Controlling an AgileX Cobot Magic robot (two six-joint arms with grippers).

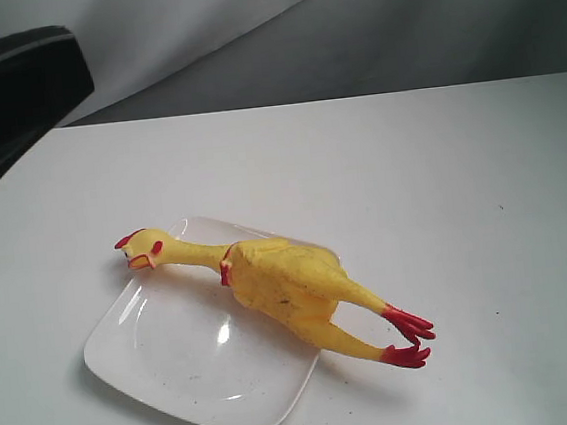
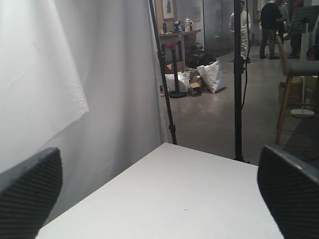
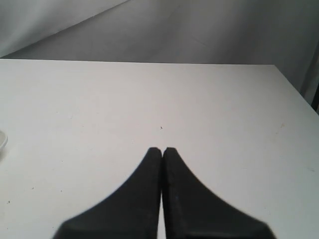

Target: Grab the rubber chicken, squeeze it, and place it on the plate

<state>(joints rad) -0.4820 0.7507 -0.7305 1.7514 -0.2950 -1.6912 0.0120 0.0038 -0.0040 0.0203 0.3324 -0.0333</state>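
The yellow rubber chicken (image 1: 280, 278) lies slantwise across the white square plate (image 1: 168, 364). Its red-combed head reaches over the plate's far left edge, and its red feet (image 1: 409, 336) hang past the right edge above the table. No gripper touches it. In the left wrist view my left gripper (image 2: 159, 196) is open wide over bare tabletop, with nothing between its black fingers (image 2: 30, 191). My right gripper (image 3: 162, 149) is shut and empty, its fingertips pressed together above the white table. A sliver of the plate's rim (image 3: 2, 139) shows at the edge of that view.
A black bulk (image 1: 10, 88) fills the top left corner of the exterior view, above the table's far left edge. Grey cloth hangs behind the table. Past the table corner the left wrist view shows stand poles (image 2: 238, 79), a stool and people.
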